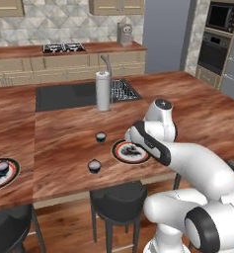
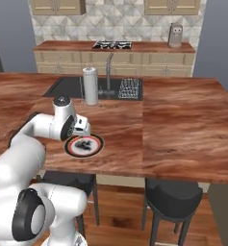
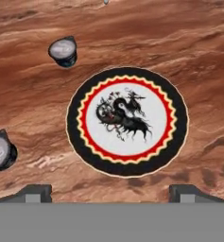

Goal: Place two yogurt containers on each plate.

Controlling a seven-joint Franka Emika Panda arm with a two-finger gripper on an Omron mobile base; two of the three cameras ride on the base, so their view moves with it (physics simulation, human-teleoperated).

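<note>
Hand view: the tool [image 3: 110, 191] hangs above the near plate [image 3: 127, 121], its two finger tips [image 3: 34, 192] spread wide apart at either side of the plate and gripping nothing. The plate lies flat on the wooden desk [image 3: 189, 42] and carries no cups. Two yogurt containers stand on the desk apart from this plate: one [image 3: 64, 51] near its upper-left edge, the other [image 3: 1, 151] further to its left, partly cut by the frame. In the left base view the same two containers [image 1: 100, 137] [image 1: 94, 165] stand left of the plate [image 1: 131, 151]. A second plate [image 1: 2, 173] lies well apart at the left edge of the desk, with dark cups on it; their count cannot be told. A paper-towel roll [image 1: 103, 90] stands upright beside the sink [image 1: 64, 95].
</note>
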